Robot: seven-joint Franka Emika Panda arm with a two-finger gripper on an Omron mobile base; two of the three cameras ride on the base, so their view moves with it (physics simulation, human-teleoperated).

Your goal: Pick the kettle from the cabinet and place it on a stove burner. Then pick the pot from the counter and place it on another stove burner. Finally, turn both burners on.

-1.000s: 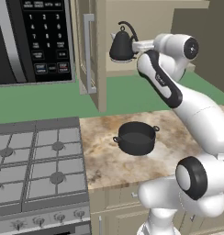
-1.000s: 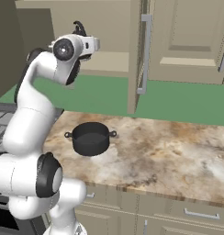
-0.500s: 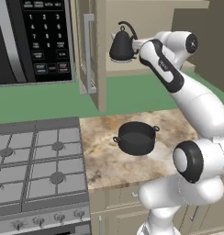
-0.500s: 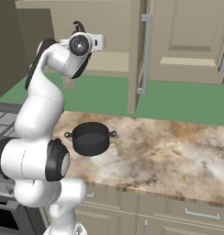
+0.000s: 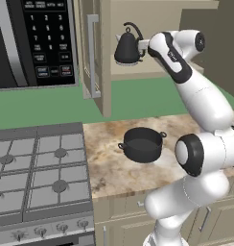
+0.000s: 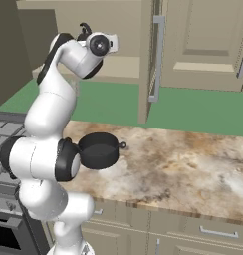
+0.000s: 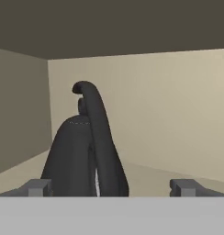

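The small black cone-shaped kettle point(image 5: 127, 48) stands inside the open beige wall cabinet point(image 5: 105, 57). Below, the wide dark-grey pot point(image 5: 142, 143) sits on the marbled stone worktop point(image 5: 111, 168), right of the silver gas range point(image 5: 37, 168).

Green wall point(image 5: 138, 98) (matte) behind black microwave point(image 5: 35, 43).

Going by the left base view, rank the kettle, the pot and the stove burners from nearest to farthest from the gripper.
1. The kettle: on the cabinet shelf, right in front of the open gripper.
2. The pot: down on the counter, well below the gripper.
3. The burners: on the range, lower left, beyond the pot.
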